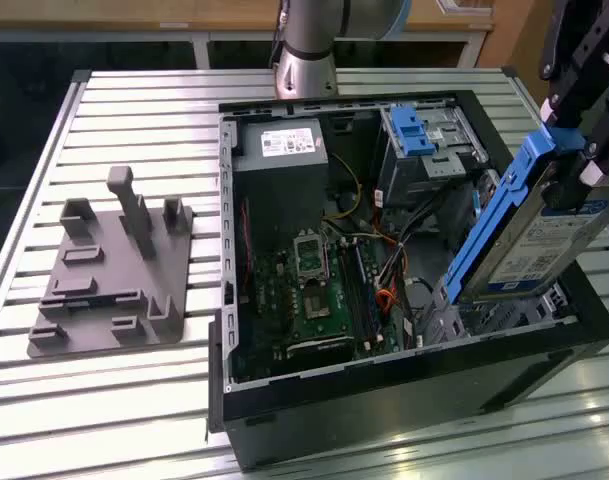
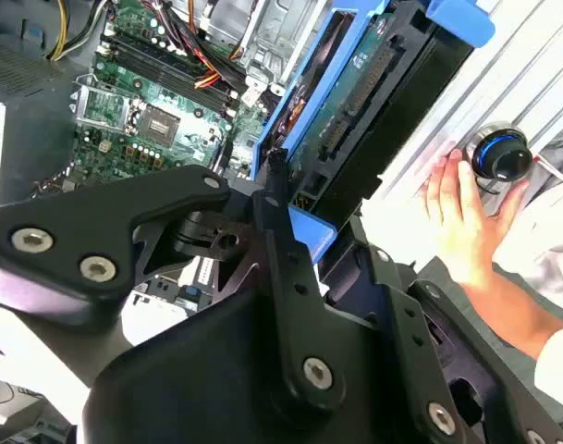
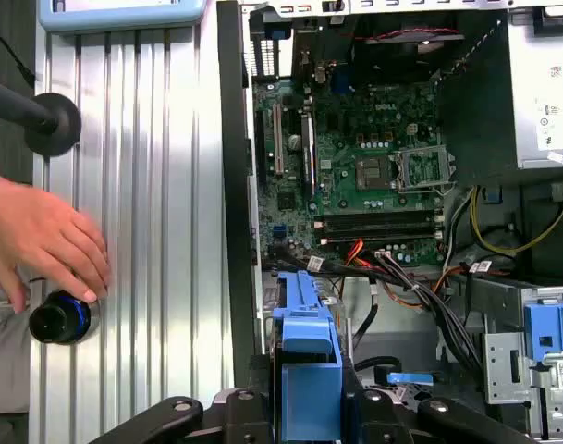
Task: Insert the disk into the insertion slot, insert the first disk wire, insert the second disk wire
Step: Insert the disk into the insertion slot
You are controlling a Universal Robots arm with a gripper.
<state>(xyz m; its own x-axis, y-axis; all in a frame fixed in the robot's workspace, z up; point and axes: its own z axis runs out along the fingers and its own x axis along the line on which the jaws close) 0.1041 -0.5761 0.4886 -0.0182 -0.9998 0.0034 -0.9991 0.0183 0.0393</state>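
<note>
My gripper (image 1: 576,150) hangs over the open computer case's corner at the exterior view's right, shut on the disk (image 1: 534,245). The disk is a silver drive with a white label in a bright blue carrier. It is tilted steeply, its low end just above the insertion slot (image 1: 504,318), a grey perforated metal bay. The blue carrier (image 3: 307,356) stands edge-on between the black fingers (image 3: 249,407) in the first wrist view. The disk's underside (image 2: 355,106) and blue frame appear in the second wrist view. Loose black, orange and red wires (image 3: 401,277) lie beside the bay.
A taller silver cage with a ribbed blue tab (image 1: 416,130) stands behind the slot. The motherboard (image 1: 319,285) and power supply (image 1: 279,160) occupy the case. A person's hand (image 3: 41,240) rests on the slatted table by a black knob (image 3: 59,319). A grey fixture plate (image 1: 109,270) lies at the exterior view's left.
</note>
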